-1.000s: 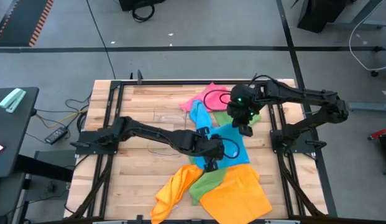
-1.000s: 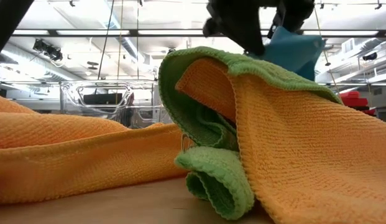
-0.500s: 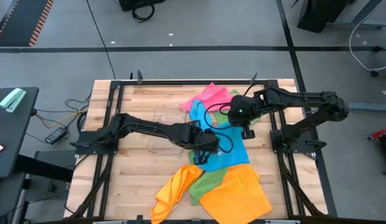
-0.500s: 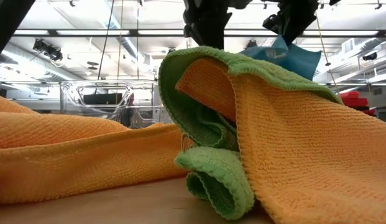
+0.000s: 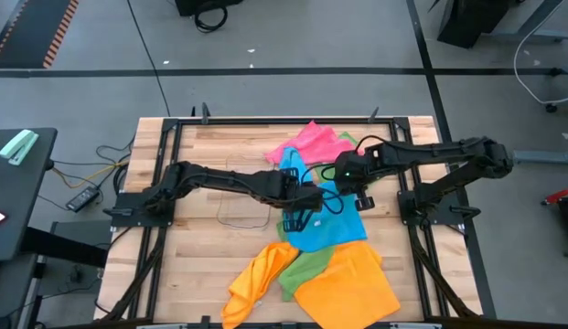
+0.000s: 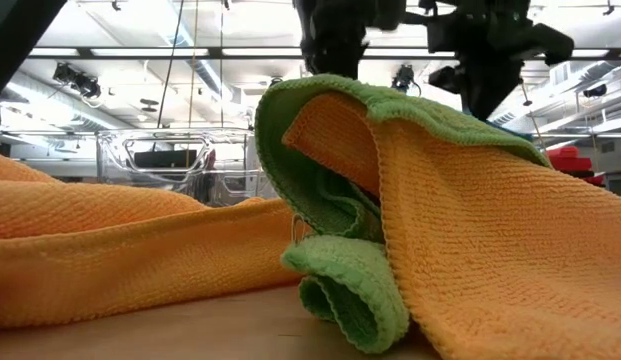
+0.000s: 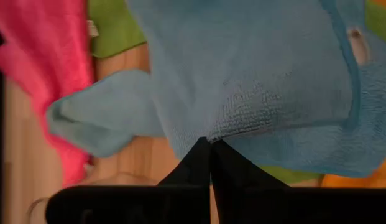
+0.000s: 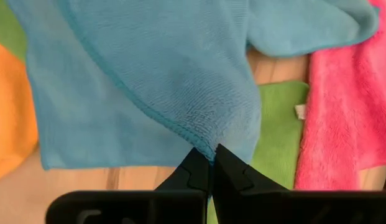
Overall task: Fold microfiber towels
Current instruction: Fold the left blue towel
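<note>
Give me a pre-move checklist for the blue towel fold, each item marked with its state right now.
1. Left hand shut on the sky blue microfiber towel: ok.
2. Right hand shut on the same towel's edge: ok.
3. Both hands above mid-table, near each other: ok.
4. Blue towel free of the pink microfiber towel: not ok, they lie overlapping.
5. Landing spot clear: not ok, the orange microfiber towel and green microfiber towel crowd the near side.
6. Corners aligned: cannot tell.

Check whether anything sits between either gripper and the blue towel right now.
Nothing visible does. Both wrist views show the left gripper and the right gripper each shut on an edge of the blue towel, fabric pinched directly at the fingertips. The pink towel lies beside it, not between.
</note>
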Available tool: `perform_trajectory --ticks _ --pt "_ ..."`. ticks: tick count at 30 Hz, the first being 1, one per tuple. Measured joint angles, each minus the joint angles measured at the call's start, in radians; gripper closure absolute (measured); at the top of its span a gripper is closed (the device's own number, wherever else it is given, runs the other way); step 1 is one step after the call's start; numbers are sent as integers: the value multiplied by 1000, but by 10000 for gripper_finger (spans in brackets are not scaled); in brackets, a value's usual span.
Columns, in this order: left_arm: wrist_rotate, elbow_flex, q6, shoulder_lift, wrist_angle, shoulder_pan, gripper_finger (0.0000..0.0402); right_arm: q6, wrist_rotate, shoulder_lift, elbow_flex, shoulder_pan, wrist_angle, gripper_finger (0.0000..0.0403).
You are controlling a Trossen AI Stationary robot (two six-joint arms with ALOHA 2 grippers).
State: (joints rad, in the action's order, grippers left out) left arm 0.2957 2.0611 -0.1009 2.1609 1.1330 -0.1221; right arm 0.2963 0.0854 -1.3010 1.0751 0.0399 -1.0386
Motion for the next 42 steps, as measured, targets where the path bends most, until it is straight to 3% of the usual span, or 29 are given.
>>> perform_trajectory --ticks 7,11,19,26,42 --pt "-34 -82 39 1 -27 0 374 50 0 0 -22 -4 29 391" --pt "-60 -92 79 2 -34 2 384 74 -25 0 -36 -4 51 391" --pt "-211 -91 125 -9 -50 13 385 19 -135 0 -41 -88 44 391" --pt "-226 -92 197 -9 -40 -29 383 -39 -139 0 -41 -209 83 391" --pt "-250 -92 192 -2 -56 -59 387 -137 -127 0 -155 -313 175 391"
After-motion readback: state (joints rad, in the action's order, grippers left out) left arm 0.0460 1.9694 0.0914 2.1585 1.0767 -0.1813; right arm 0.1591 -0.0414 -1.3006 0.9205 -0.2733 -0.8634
